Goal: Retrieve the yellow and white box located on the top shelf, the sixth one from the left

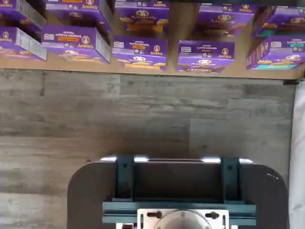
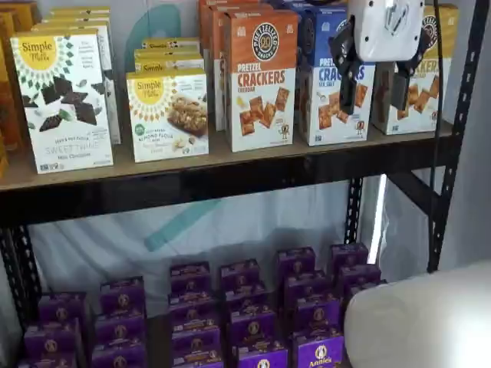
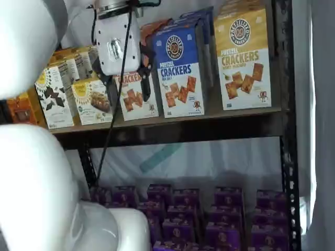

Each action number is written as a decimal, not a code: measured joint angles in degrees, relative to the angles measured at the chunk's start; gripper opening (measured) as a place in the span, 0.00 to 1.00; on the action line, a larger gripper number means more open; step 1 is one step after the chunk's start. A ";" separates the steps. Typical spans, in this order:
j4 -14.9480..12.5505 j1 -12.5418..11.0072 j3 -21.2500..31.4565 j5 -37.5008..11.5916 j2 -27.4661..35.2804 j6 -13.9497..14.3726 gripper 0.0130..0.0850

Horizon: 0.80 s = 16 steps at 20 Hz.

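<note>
Two black fingers of the gripper [image 2: 376, 90] hang parted and empty at upper right, fronting the yellow box [image 3: 243, 58], whose face stands outward for grasping.

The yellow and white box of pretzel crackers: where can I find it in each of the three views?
Wrist view: not in it; only purple boxes on a low board.
A shelf view: the yellow and white box is at the right end of the top shelf, partly behind the open gripper.
A shelf view: the box is rightmost, in full sight.
Shared landmark: the blue-and-white cracker box beside it.
</note>
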 joint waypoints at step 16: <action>-4.32 -5.89 0.65 -6.38 -0.34 -7.20 1.00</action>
